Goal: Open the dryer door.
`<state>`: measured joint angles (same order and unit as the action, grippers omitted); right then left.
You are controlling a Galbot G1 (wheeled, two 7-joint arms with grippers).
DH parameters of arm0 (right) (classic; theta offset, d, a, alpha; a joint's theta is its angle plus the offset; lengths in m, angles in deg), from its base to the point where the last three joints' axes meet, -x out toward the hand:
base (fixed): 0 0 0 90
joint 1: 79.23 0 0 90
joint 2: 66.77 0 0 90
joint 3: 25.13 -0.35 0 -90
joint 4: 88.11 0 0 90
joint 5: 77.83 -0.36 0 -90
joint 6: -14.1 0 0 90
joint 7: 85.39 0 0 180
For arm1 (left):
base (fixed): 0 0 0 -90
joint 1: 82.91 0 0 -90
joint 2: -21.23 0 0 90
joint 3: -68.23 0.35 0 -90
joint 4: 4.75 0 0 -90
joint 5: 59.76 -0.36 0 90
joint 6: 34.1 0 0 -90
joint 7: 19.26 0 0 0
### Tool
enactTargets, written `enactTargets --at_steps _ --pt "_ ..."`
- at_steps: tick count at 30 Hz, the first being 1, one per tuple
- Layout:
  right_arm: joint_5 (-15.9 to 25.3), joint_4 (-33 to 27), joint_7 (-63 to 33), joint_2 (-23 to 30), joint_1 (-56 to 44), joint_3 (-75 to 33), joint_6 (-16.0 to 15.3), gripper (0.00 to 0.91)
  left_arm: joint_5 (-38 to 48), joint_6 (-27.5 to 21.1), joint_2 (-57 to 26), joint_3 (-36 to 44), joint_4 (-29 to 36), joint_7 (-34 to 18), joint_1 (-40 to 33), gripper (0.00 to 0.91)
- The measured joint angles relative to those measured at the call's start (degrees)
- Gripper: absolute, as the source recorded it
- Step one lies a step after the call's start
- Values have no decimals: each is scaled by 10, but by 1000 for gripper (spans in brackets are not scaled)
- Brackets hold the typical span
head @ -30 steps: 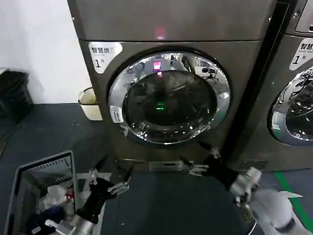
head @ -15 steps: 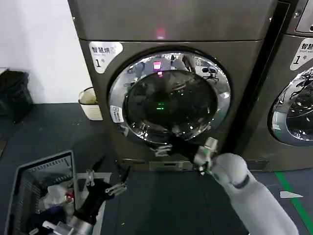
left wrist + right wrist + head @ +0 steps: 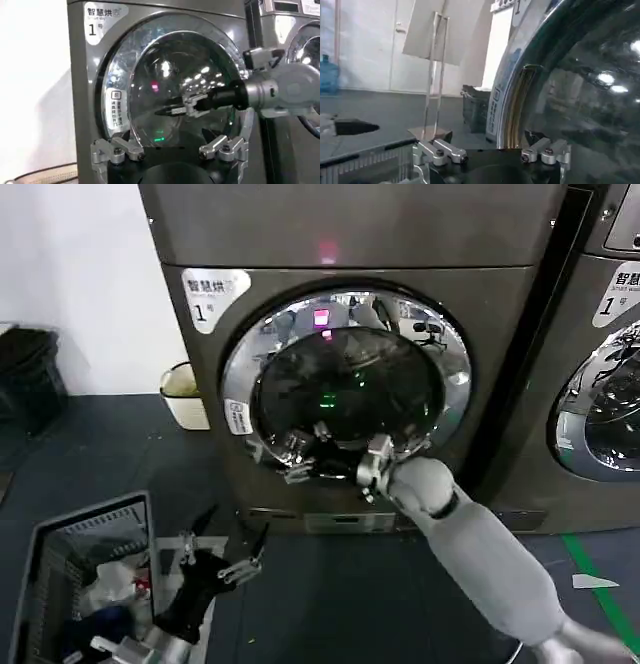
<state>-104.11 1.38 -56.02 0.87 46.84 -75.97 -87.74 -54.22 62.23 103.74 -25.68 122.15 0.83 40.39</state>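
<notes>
The dryer (image 3: 350, 224), dark grey-bronze with a white "1" label (image 3: 205, 292) and a pink light (image 3: 327, 252), stands straight ahead. Its dryer door (image 3: 345, 384), chrome ring around dark glass, looks shut against the front. My right gripper (image 3: 305, 452) is open at the ring's lower left, close to the white rim sticker (image 3: 237, 416). The right wrist view has the door's chrome edge (image 3: 507, 100) running between the spread fingers of the right gripper (image 3: 492, 150). My left gripper (image 3: 215, 549) hangs open low over the floor, with nothing in it, facing the door (image 3: 150, 65).
A laundry basket (image 3: 60, 584) with clothes sits at the lower left. A cream bin (image 3: 185, 394) and a black bin (image 3: 30, 374) stand left of the dryer. A neighbouring machine (image 3: 600, 384) with a similar door is close on the right.
My right arm has swung up and to the left, from near the floor to the door's lower left rim. The left gripper has barely moved.
</notes>
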Motion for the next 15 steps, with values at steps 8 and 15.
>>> enactTargets --at_steps 8,15 --pt "5 -33 -3 32 24 17 0 907 -1 -2 0 4 0 1 -1 907" --pt "7 -61 -3 49 41 30 -1 907 -7 -2 2 5 1 2 3 907"
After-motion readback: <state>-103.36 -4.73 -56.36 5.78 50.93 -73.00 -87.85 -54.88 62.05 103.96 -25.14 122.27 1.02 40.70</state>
